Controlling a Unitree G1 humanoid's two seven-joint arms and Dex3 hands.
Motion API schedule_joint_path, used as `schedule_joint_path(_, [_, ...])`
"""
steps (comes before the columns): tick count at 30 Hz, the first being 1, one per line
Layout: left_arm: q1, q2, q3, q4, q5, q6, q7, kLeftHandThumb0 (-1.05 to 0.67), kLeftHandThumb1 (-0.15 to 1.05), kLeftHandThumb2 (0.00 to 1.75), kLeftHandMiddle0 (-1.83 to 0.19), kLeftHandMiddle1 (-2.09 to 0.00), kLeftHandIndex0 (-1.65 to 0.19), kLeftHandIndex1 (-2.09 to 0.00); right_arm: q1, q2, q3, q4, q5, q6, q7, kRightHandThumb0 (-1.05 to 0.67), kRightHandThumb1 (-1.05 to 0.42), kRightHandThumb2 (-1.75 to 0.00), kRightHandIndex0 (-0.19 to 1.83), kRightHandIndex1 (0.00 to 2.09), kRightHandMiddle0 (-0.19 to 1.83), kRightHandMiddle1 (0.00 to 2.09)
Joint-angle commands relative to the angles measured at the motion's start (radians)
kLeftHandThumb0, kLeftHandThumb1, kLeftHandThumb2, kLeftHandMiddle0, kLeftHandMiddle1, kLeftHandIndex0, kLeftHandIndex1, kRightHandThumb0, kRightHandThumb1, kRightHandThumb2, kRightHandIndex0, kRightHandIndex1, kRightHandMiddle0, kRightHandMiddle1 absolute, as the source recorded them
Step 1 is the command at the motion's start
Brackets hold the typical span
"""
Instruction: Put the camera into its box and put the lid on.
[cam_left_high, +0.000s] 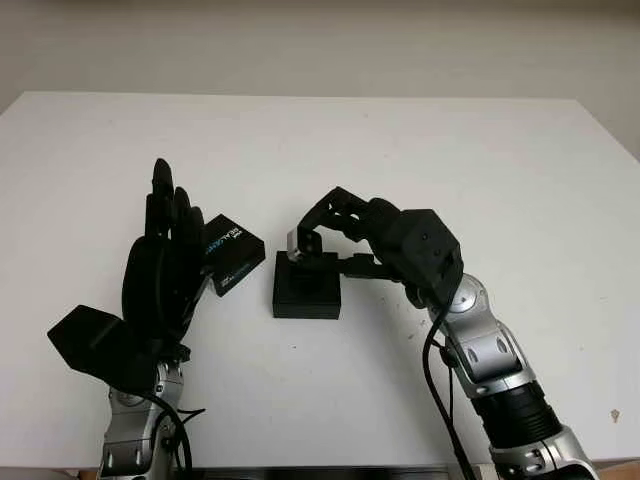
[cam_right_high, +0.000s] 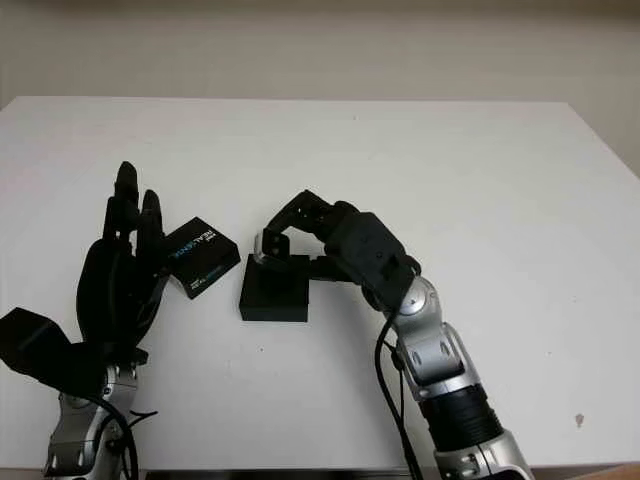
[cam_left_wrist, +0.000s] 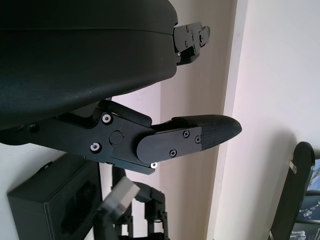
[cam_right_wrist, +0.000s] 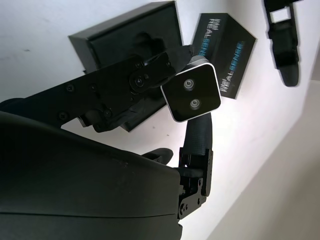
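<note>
Right hand (cam_left_high: 335, 225) has its fingers clamped on the small silver camera (cam_right_wrist: 192, 93), holding it just above the open black box (cam_left_high: 306, 287) at table centre, so lower it square into the recess before letting go (lid (cam_left_high: 232, 255) lies just beside the open left hand (cam_left_high: 165, 255)).

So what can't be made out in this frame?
- Whether the camera touches the box: in the eye views the right hand, shut on it, covers the gap.
- The box's recess: partly hidden by the right hand's fingers in the right wrist view.
- The lid's near edge: behind the open left hand.
</note>
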Motion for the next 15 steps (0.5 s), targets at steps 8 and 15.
schedule_joint_path(8, [0.003, -0.003, -0.001, -0.028, 0.002, 0.0, 0.005, -0.65, 1.05, 0.55, 0.13, -0.06, 0.15, -0.06, 0.046, -0.014, 0.012, -0.104, -0.036, 0.066, 0.011, -0.34, -1.03, -0.05, 0.22, 0.35, 0.19, 2.09])
schedule_joint_path(15, [0.003, 0.001, -0.006, -0.035, 0.008, 0.011, 0.002, -0.66, 1.05, 0.55, 0.15, -0.05, 0.16, -0.05, 0.063, -0.031, 0.017, -0.172, -0.055, 0.154, 0.034, -0.3, -1.04, -0.06, 0.2, 0.36, 0.14, 2.09])
